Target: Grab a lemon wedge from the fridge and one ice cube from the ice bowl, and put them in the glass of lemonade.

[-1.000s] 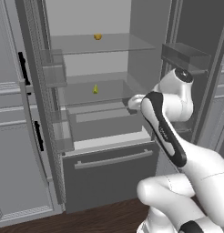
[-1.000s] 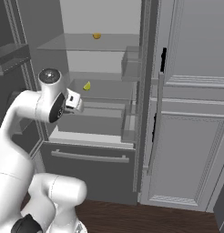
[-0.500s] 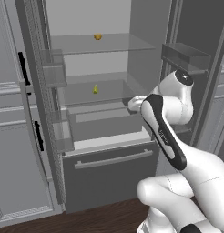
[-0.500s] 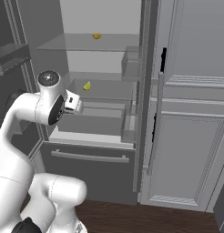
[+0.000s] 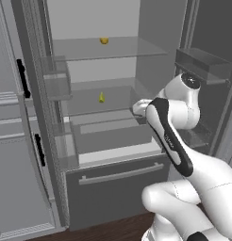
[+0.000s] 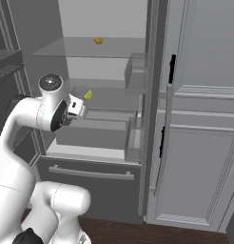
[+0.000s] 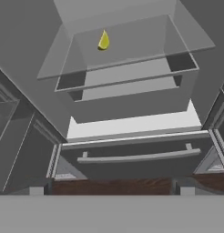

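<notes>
While both fridge (image 5: 113,188) doors stand open, the white arm (image 5: 172,136) reaches from the base toward the interior, its gripper (image 5: 138,108) at the right front edge of the lower glass shelf (image 5: 85,101) in the left base view and just left of that shelf's front in the right base view (image 6: 80,107). Its jaws are not clearly resolved in either base view; in the hand view the 2 light-grey fingertips (image 7: 36,191) sit far apart at the bottom corners, so the pincer is spread wide and holds nothing. Lemon wedge (image 7: 104,41): a small yellow piece, standing point-up on the lower glass shelf, about mid-depth, well apart from the gripper; also seen at (image 5: 102,97) and (image 6: 88,95). A 2nd small yellow-orange item (image 5: 104,41) rests on the upper glass shelf (image 5: 132,47), directly above; its exact shape cannot be told. Below the shelves lie a grey crisper drawer (image 5: 111,134) and the bottom freezer drawer with a long light-grey bar handle (image 7: 139,157). Panelled cabinets (image 6: 199,143) with black handles flank the fridge.
</notes>
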